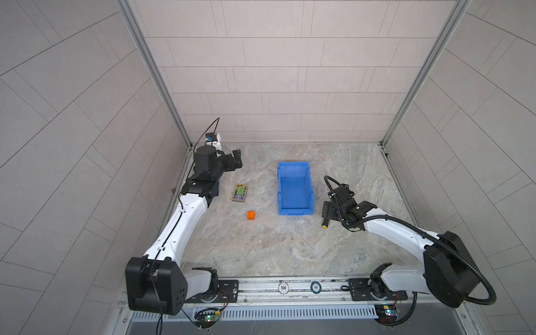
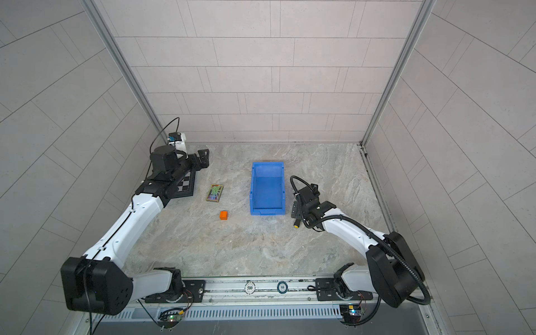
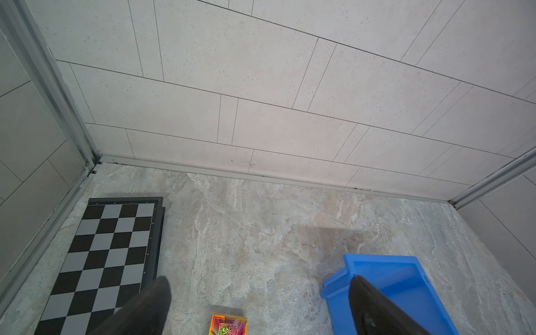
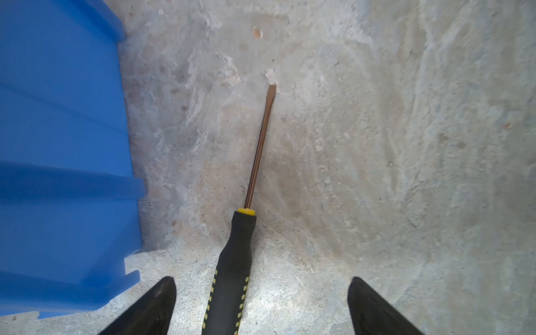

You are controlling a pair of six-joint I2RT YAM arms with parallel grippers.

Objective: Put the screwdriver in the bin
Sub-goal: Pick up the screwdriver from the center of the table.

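The screwdriver point(image 4: 232, 275) lies flat on the stone tabletop beside the bin's outer wall point(image 4: 58, 116), its thin shaft pointing away from the wrist camera. In both top views only its yellow butt end point(image 1: 324, 226) point(image 2: 297, 225) shows from under the right arm. My right gripper point(image 4: 262, 280) point(image 1: 327, 211) hangs low over the black handle, open, with a finger on each side and neither touching it. The blue bin point(image 1: 293, 191) point(image 2: 266, 188) stands empty mid-table. My left gripper point(image 1: 236, 158) point(image 3: 258, 279) is open and empty at the far left.
A black-and-white chessboard point(image 3: 110, 246) point(image 2: 185, 185) lies under the left arm. A shiny card box point(image 1: 240, 193) and a small orange block point(image 1: 251, 215) sit left of the bin. Two poker chips point(image 1: 283, 287) rest on the front rail.
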